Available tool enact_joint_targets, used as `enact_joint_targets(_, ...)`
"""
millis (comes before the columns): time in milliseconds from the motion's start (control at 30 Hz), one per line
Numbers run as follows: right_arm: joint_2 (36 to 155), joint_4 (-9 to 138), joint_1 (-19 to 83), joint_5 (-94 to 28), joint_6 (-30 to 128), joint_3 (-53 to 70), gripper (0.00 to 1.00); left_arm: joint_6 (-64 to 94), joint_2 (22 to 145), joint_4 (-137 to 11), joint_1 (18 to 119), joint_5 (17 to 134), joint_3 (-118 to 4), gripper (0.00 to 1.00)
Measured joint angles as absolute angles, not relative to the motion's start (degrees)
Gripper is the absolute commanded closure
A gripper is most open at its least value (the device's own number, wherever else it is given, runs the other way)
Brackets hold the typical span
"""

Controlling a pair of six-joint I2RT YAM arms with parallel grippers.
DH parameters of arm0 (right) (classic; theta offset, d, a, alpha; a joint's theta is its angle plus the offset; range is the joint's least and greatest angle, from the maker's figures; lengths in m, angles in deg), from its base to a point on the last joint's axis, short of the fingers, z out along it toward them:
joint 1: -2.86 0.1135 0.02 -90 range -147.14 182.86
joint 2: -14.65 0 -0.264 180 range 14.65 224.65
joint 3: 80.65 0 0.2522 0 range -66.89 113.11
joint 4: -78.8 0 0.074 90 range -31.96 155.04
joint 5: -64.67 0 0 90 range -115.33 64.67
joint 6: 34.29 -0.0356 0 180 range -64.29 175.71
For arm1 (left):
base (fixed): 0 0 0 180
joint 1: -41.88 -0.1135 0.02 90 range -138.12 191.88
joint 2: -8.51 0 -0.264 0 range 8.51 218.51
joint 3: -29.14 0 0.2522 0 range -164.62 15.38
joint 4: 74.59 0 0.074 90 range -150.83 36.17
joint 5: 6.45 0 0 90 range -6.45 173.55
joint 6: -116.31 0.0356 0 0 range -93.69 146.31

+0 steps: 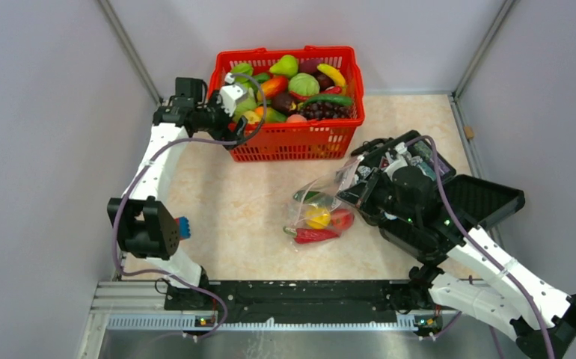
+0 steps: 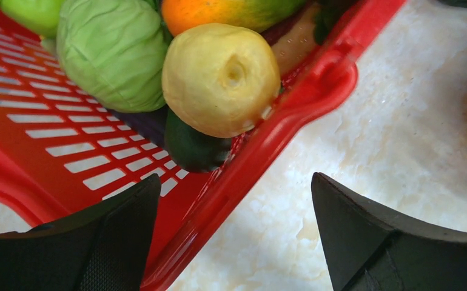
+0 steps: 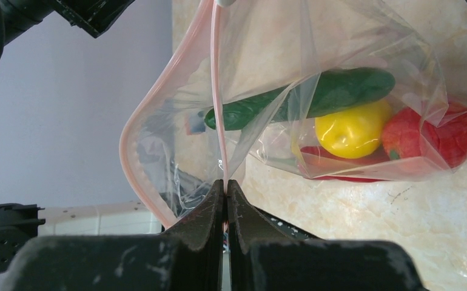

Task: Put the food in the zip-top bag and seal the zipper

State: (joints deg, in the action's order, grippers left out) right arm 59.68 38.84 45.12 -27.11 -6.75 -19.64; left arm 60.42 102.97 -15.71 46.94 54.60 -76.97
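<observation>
The zip-top bag (image 1: 316, 215) lies mid-table with a cucumber (image 3: 316, 97), a yellow lemon (image 3: 352, 128), a red tomato (image 3: 437, 136) and a red chili (image 3: 340, 160) inside. My right gripper (image 3: 226, 182) is shut on the pink zipper (image 3: 217, 91), holding one side of the mouth up while the other strip bows away, so the mouth gapes. My left gripper (image 2: 236, 179) stands open over the near rim of the red basket (image 2: 292, 115), with nothing between its fingers. Just beyond it lie a pale yellow fruit (image 2: 219, 79) and a green cabbage (image 2: 113, 51).
The red basket (image 1: 292, 138) at the back holds several more toy fruits and vegetables. A black hinged case (image 1: 487, 198) lies open at the right, under my right arm. Grey walls close in the table on three sides.
</observation>
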Motion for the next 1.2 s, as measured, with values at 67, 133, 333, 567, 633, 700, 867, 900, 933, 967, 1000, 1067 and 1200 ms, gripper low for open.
enact_joint_targets(67, 60.1, 38.8, 45.1, -27.4, -6.4, -19.6, 1.0, 60.5, 101.3, -15.3, 44.9, 55.0, -75.4, 0.07)
enact_joint_targets(133, 60.4, 38.9, 45.1, -27.7, -6.0, -19.6, 1.0, 60.6, 99.3, -14.7, 42.7, 56.5, -73.5, 0.07)
enact_joint_targets(333, 61.5, 38.9, 45.1, -28.9, -5.3, -19.6, 1.0, 60.1, 96.1, -8.6, 39.3, 62.1, -71.8, 0.07)
enact_joint_targets(567, 62.0, 38.8, 45.1, -29.1, -4.6, -19.6, 1.0, 56.9, 91.0, -2.8, 38.4, 61.8, -71.7, 0.02)
enact_joint_targets(633, 62.0, 38.9, 45.1, -29.0, -4.7, -19.6, 1.0, 54.6, 88.0, -4.6, 38.1, 60.8, -71.1, 0.01)
enact_joint_targets(700, 62.0, 39.0, 45.1, -29.0, -4.7, -19.6, 1.0, 51.1, 83.7, -10.2, 37.9, 58.8, -68.9, 0.01)
enact_joint_targets(867, 62.0, 39.8, 45.1, -29.0, -5.0, -19.6, 1.0, 37.1, 74.8, -33.8, 37.9, 49.7, -60.8, 0.01)
enact_joint_targets(900, 62.0, 40.0, 45.1, -29.0, -5.0, -19.6, 1.0, 34.0, 74.8, -38.5, 38.3, 47.8, -60.2, 0.02)
enact_joint_targets(933, 62.0, 40.2, 45.1, -29.1, -5.0, -19.6, 1.0, 30.8, 75.9, -43.3, 38.9, 46.1, -60.2, 0.03)
enact_joint_targets(967, 62.0, 40.3, 45.1, -29.1, -5.0, -19.6, 1.0, 28.5, 77.5, -47.1, 39.7, 45.1, -60.9, 0.03)
enact_joint_targets(1000, 62.0, 40.4, 45.1, -29.1, -5.0, -19.6, 1.0, 27.0, 79.4, -49.5, 40.8, 44.5, -62.3, 0.03)
enact_joint_targets(1067, 62.0, 40.8, 45.1, -29.2, -5.0, -19.6, 1.0, 25.5, 85.0, -51.8, 43.8, 44.7, -66.0, 0.03)
enact_joint_targets(1200, 62.2, 42.3, 45.1, -30.1, -5.3, -19.6, 1.0, 24.9, 94.6, -53.0, 49.6, 47.5, -70.6, 0.03)
